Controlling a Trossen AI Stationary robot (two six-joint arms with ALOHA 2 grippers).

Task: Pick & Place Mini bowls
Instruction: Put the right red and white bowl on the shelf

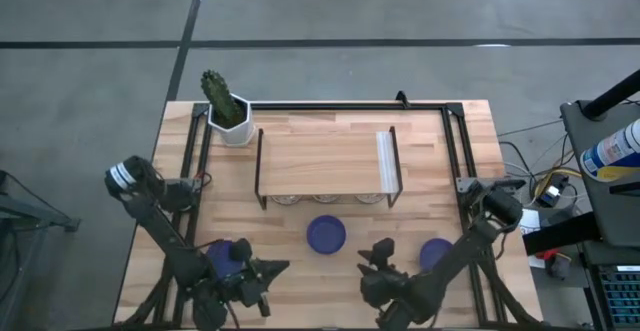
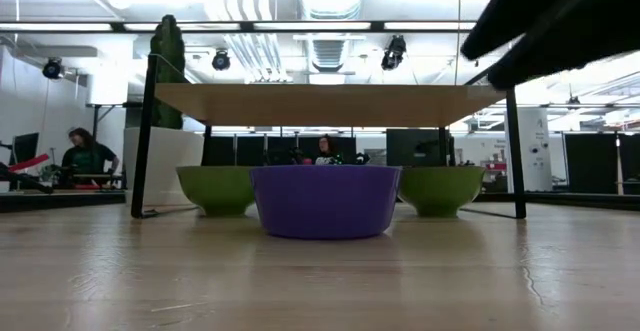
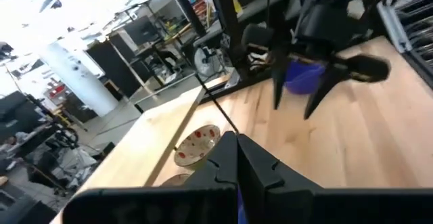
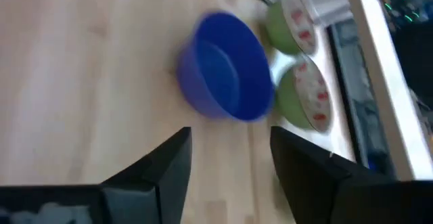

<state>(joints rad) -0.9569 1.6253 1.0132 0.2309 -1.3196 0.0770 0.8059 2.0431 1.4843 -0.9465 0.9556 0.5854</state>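
A deep blue mini bowl (image 1: 326, 234) stands upright on the table in front of the shelf; it also shows in the low view (image 2: 325, 201) and the right wrist view (image 4: 226, 68). My right gripper (image 1: 380, 252) is open and empty, a little to the near right of it, its fingers (image 4: 169, 166) pointing toward it. A second blue bowl (image 1: 436, 254) sits beside the right arm. A third blue bowl (image 1: 220, 256) lies partly under the left arm. My left gripper (image 1: 275, 268) is shut and empty near the front edge, also seen in the left wrist view (image 3: 237, 160).
A wooden shelf on black legs (image 1: 325, 156) stands mid-table, with patterned bowls that are green outside (image 4: 308, 95) under it. A cactus in a white pot (image 1: 230, 121) stands at the far left. A black frame (image 1: 455, 141) borders the table.
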